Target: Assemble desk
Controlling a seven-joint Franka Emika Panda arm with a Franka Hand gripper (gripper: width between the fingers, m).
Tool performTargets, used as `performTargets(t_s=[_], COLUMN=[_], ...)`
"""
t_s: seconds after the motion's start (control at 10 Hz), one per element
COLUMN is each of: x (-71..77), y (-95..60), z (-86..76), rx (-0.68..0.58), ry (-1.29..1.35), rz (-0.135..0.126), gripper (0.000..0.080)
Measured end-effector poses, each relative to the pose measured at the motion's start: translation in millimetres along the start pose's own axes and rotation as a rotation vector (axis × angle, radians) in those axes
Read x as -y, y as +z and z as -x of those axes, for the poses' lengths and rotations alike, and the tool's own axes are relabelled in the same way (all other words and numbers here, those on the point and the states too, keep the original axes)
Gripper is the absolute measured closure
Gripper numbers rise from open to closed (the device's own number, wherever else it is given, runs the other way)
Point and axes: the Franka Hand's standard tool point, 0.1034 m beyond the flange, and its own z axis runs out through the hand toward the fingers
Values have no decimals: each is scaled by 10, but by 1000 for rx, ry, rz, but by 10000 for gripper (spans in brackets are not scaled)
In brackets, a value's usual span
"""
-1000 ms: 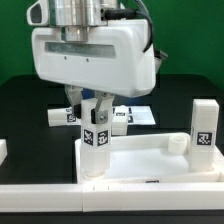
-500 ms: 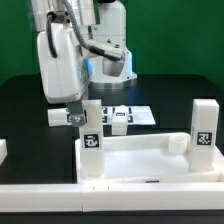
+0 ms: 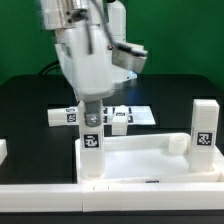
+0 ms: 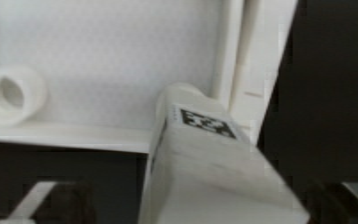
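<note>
while the fingers [image 4: 34,200] stand spread either side of the upright leg [image 3: 91,150] without pinching it, that leg sits in the desk top's [image 3: 150,156] corner at the exterior view's left. likely step: seating this leg. next, close and twist it tight.

Black desk [image 3: 25,110]. White tray top [image 3: 150,158] lies near desk's front edge, toward the exterior view's right. First leg [image 3: 91,150] upright at tray corner on the exterior view's left, tag facing camera. Gripper [image 3: 90,114] directly above its top; touching or just clear, cannot tell. Arm [image 3: 85,50] blurred. Second leg [image 3: 204,130] upright at tray's other front corner, near desk's edge on the exterior view's right. Third leg [image 3: 63,116] and fourth leg [image 3: 121,118] lie mid-desk behind tray. Marker board [image 3: 144,115] flat just beside fourth leg.
</note>
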Motion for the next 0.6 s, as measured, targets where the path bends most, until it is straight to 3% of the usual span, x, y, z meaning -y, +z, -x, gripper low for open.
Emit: performTargets(t_s=[0.4,0.6], x=[4,58], y=[4,4], z=[-13,-38], rx=[-18,-126], ry=[-302,-807], rz=[6,13], gripper=[152,151])
